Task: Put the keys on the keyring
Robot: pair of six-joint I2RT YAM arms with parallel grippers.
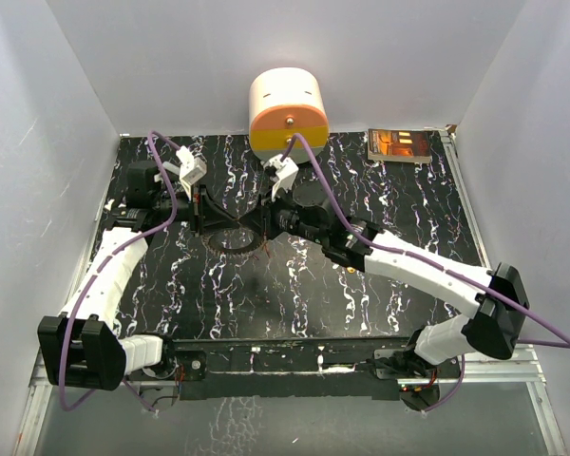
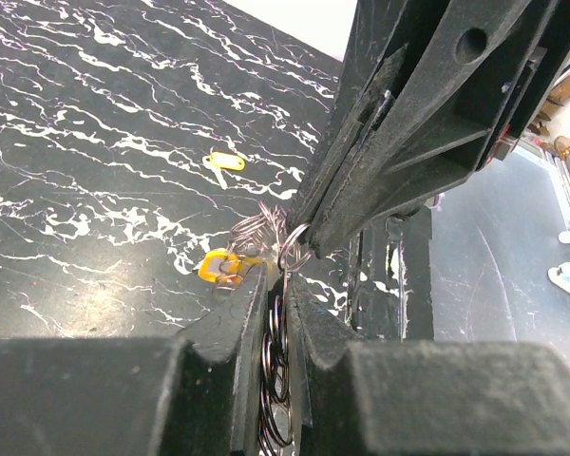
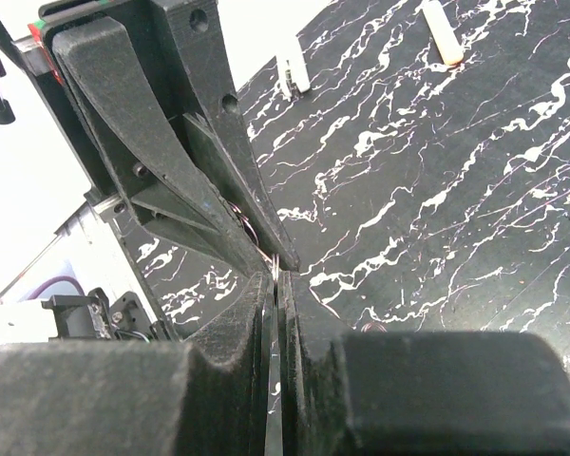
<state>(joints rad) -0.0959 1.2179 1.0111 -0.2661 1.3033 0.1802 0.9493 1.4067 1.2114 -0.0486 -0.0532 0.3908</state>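
In the top external view both grippers meet at mid-table over the silvery keyring (image 1: 230, 251). In the left wrist view my left gripper (image 2: 277, 281) is shut on the keyring's stacked wire coils (image 2: 277, 342). A yellow-orange-headed key (image 2: 218, 267) shows behind the coils. My right gripper (image 2: 309, 237) comes in from the side and pinches a thin loop of the ring (image 2: 293, 244). In the right wrist view my right gripper (image 3: 276, 277) is shut on that thin metal edge (image 3: 276, 268). A second yellow key (image 2: 226, 161) lies loose on the table beyond.
An orange-and-white round device (image 1: 287, 112) stands at the back centre, and a small box (image 1: 399, 144) at the back right. A white stick (image 3: 442, 33) and a white flat bar (image 3: 293, 71) lie far off on the black marbled table (image 1: 389, 209). White walls enclose three sides.
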